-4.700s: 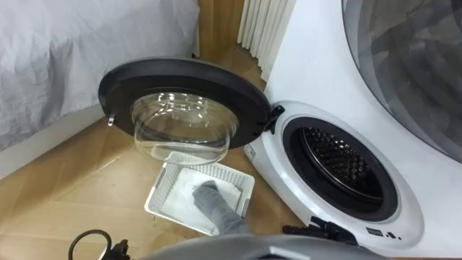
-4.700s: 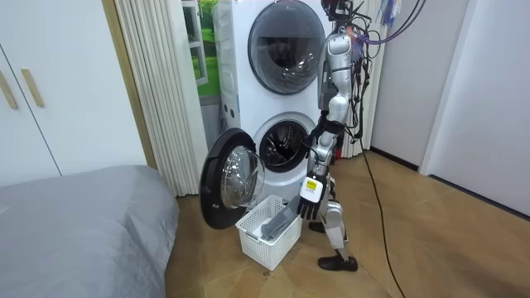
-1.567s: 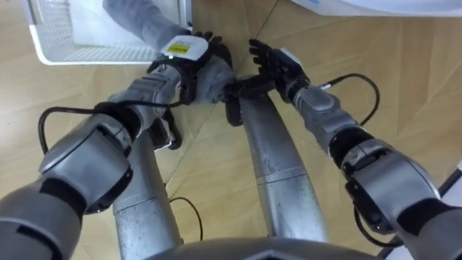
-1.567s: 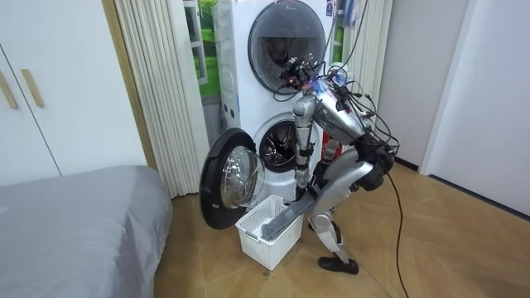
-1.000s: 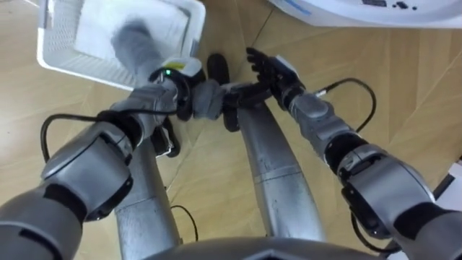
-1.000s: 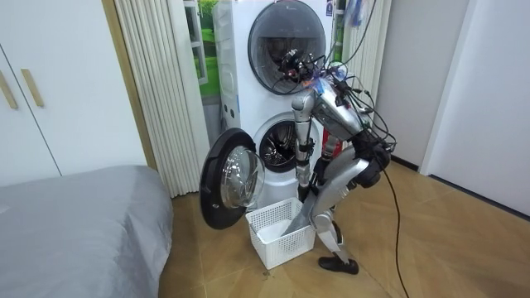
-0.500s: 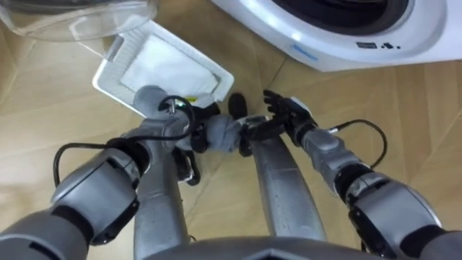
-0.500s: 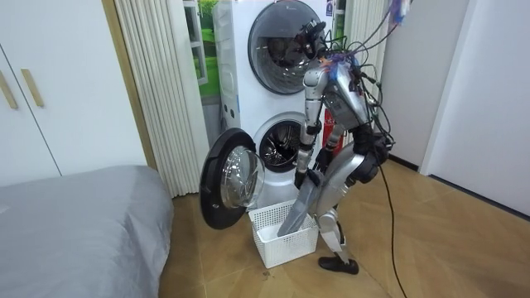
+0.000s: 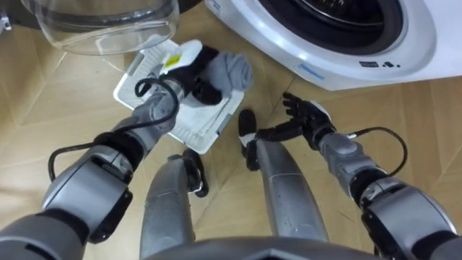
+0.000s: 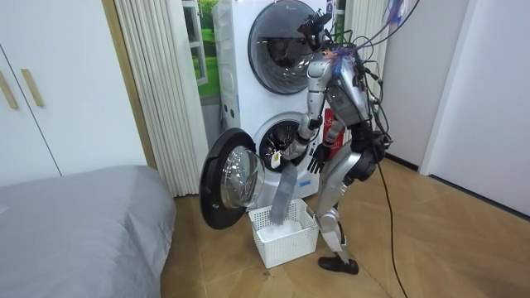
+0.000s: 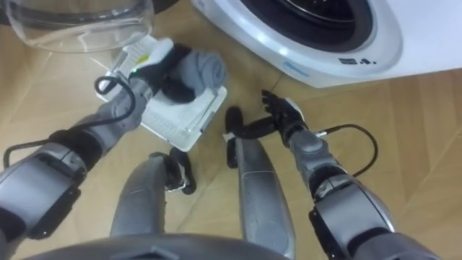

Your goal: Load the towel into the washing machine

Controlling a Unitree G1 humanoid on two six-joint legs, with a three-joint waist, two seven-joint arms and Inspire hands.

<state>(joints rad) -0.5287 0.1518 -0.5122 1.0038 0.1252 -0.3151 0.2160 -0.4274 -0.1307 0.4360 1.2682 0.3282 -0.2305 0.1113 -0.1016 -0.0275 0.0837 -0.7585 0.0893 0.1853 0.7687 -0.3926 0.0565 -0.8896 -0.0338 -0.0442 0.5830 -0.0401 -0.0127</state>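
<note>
A grey towel is bunched in my left hand, whose fingers are curled round it, above the white slatted basket. In the room view the towel hangs as a long strip from that hand down into the basket, right in front of the lower washing machine's round opening. My right hand is open and empty beside my right knee, below the machine's white front. The right eye view shows the towel and left hand the same way.
The machine's door stands swung open to the room view's left; its glass bowl is just left of my left hand. A second machine is stacked above. A grey bed and a curtain lie further left. Wooden floor surrounds the basket.
I have straightened up from a deep bend. My left hand has lifted the towel from the basket up to the level of the washer opening. The right hand stays open.
</note>
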